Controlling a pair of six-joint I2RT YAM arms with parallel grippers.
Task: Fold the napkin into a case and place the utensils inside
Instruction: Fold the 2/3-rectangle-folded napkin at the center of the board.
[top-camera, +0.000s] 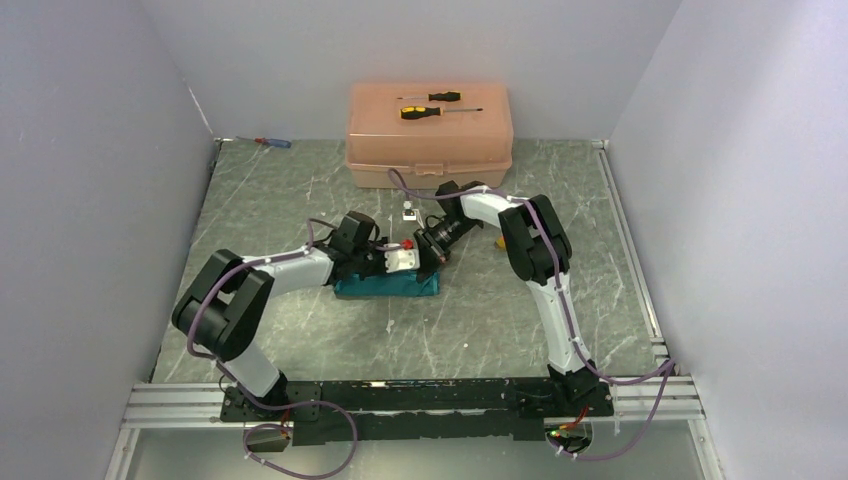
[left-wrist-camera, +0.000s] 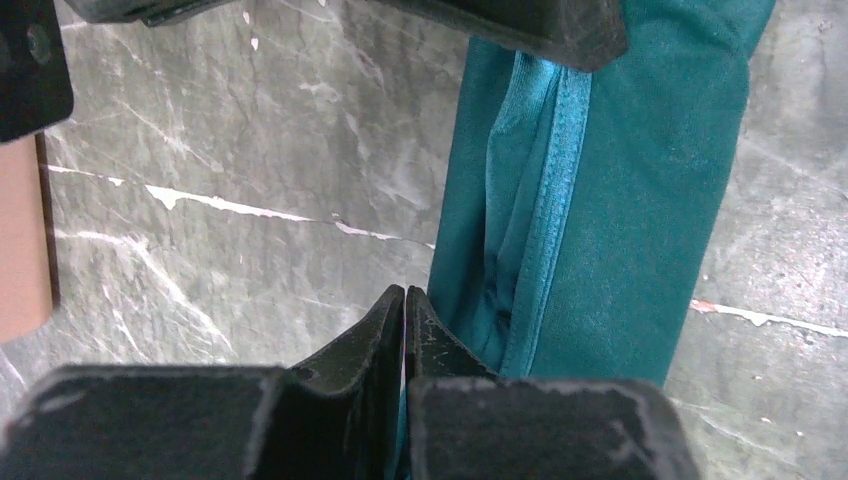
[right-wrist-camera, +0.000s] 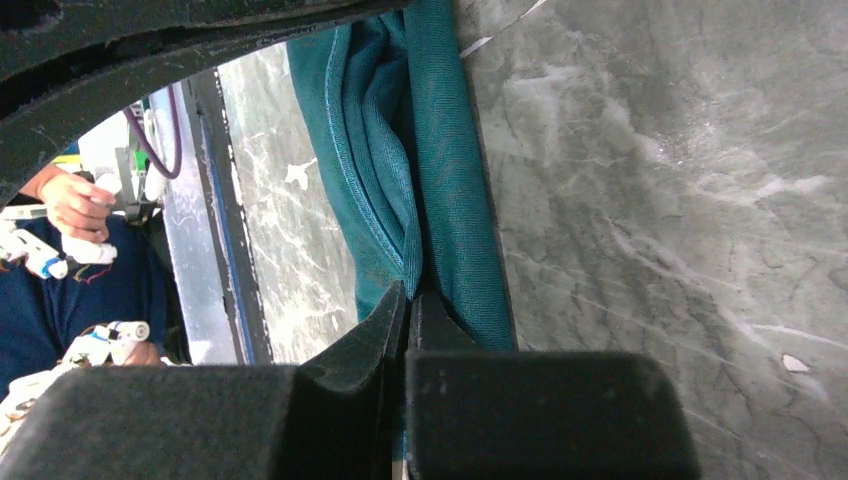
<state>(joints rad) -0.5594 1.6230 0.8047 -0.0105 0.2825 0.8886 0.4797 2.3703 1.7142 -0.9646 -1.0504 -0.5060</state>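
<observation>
The napkin is a teal cloth folded into a long narrow strip on the marbled table. My left gripper and right gripper meet over its right end. In the left wrist view the left gripper has its jaws pressed together at the napkin's folded edge, with teal cloth showing between them. In the right wrist view the right gripper is shut the same way where the napkin's layers run into its tips. The utensils are in view.
A peach plastic box stands at the back with two yellow-and-black screwdrivers on its lid. A small red-and-blue screwdriver lies at the back left corner. The small white item behind the grippers is the right gripper's camera mount. Grey walls enclose the table.
</observation>
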